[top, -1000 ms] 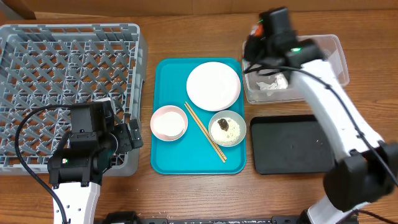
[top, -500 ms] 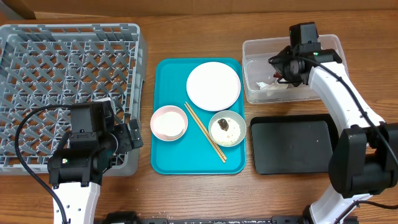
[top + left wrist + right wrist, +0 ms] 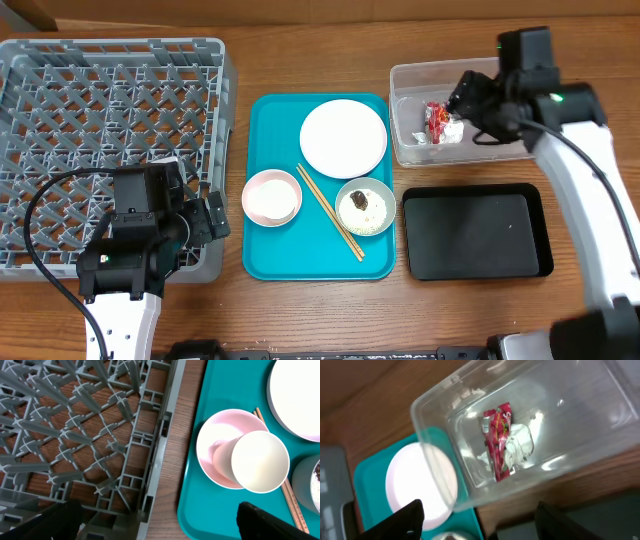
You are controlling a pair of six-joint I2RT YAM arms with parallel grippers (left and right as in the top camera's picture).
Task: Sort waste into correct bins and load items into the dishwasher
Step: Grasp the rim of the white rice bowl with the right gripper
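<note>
The crumpled red-and-white wrapper [image 3: 437, 121] [image 3: 498, 443] lies loose inside the clear tub [image 3: 397, 108] [image 3: 438, 396]. My right gripper [image 3: 468, 103] [image 3: 487, 525] hovers over the tub, open and empty. The black tray [image 3: 470, 236] sits in front of the tub. On the teal tray [image 3: 268, 262] are a white plate [image 3: 343, 138], a pink bowl [image 3: 258, 205] [image 3: 210, 448] with a white cup [image 3: 260, 462] standing in it, chopsticks [image 3: 330, 212], and a bowl of rice with a brown lump [image 3: 365, 207]. My left gripper [image 3: 215, 220] [image 3: 156, 525] is open by the grey dish rack [image 3: 100, 130].
The rack's right wall [image 3: 165, 445] stands between my left gripper and the teal tray [image 3: 220, 390], with a narrow strip of wooden table between them. The left arm's cable loops over the rack's front corner.
My right gripper opened and let go of the wrapper, which now lies in the clear tub. The right arm drew back to the right. The left arm has not moved.
</note>
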